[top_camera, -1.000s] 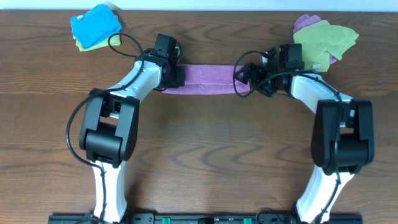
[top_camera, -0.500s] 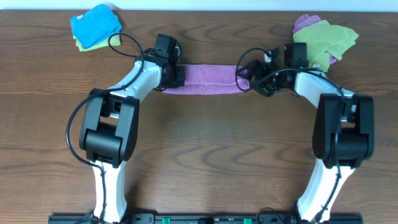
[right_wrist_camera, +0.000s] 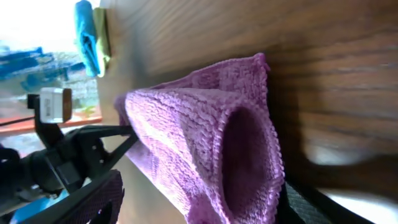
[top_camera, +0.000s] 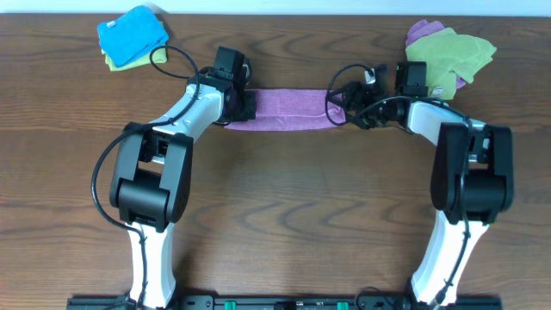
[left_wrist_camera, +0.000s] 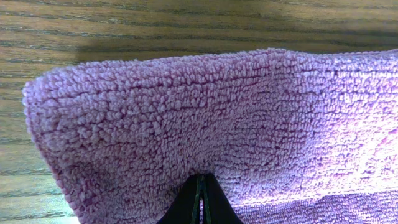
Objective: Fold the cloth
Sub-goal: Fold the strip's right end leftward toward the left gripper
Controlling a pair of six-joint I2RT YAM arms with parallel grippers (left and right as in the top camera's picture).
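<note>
On the table, toward twelve o'clock, the cloth as a band running nine to three, the left gripper at its nine o'clock end, the right gripper astride its three o'clock end, a stack of two cloths off at ten o'clock, a heap of cloths at two o'clock.

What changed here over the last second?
The right gripper shifted slightly toward the table's far edge at the cloth's right end, its wrist swinging back; its jaws stand apart, straddling that end. The left gripper stayed shut on the left end, and the cloth strip seems unmoved.
</note>
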